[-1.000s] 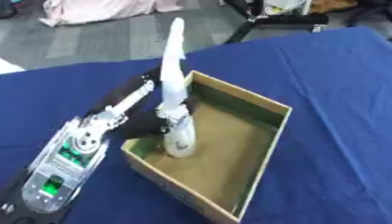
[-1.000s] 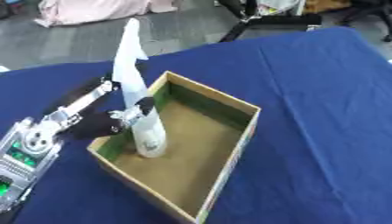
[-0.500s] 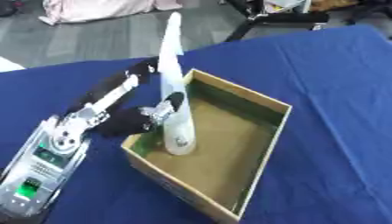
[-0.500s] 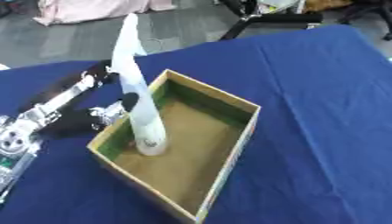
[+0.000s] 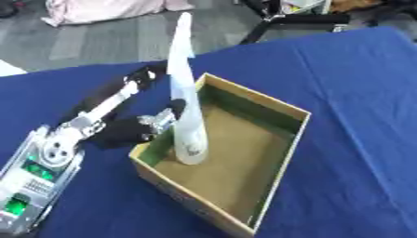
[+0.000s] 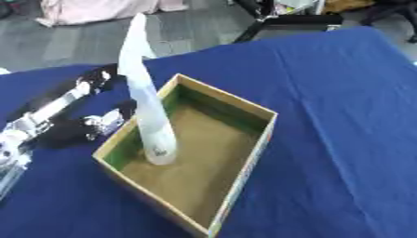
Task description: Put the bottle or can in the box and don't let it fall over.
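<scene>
Your left hand (image 5: 151,124) has drawn back from the bottle (image 5: 185,111) since a second ago, when its fingers were spread on either side of the bottle; now it sits just outside the box's near-left wall, apart from the bottle. You can see its fingers stretched toward the box and holding nothing. The bottle, a tall white one tapering to a narrow top, stands upright inside the box (image 5: 281,151), near the left wall, its base on the brown floor. You have the cardboard box, green along its inner walls, lying askew on the desk (image 5: 358,93), which is covered in blue cloth. Your left forearm, silver with a green light, comes in from the lower left corner. Your right hand does not show in either view.
</scene>
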